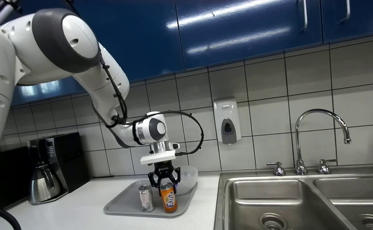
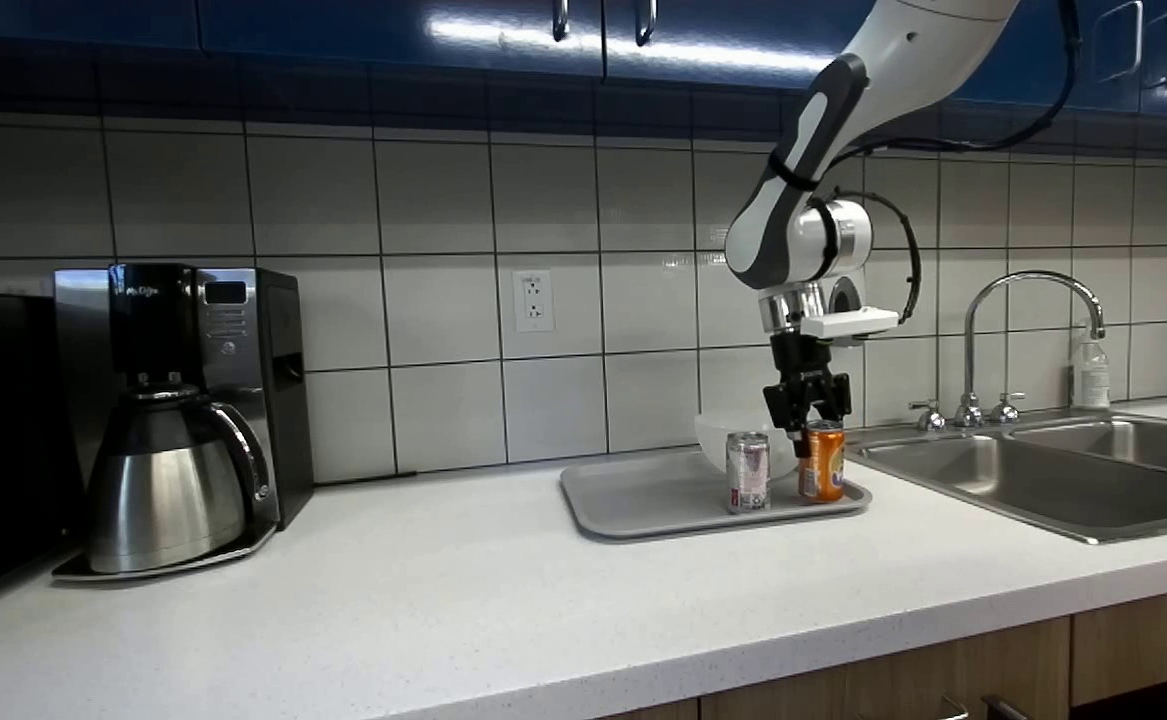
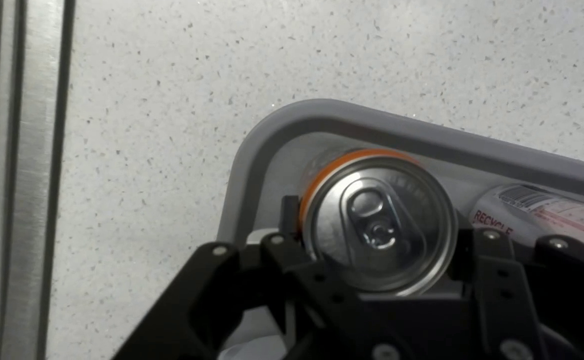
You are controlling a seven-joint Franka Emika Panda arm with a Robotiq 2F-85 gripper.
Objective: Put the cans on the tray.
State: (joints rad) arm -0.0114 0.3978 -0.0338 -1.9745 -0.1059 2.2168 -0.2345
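Observation:
The orange can with a silver top stands upright near a corner of the grey tray; in the wrist view its lid lies between my fingers. My gripper points down with one finger on each side of the can's upper part, and both fingers appear to touch it. The silvery can stands upright on the tray beside the orange can, apart from it. In an exterior view the orange can, the silvery can and the tray also show. The gripper hides part of the lid in the wrist view.
A white bowl stands on the tray behind the cans. The steel sink lies beside the tray, with a strip of counter between. A coffee maker with a steel pot stands at the counter's other end.

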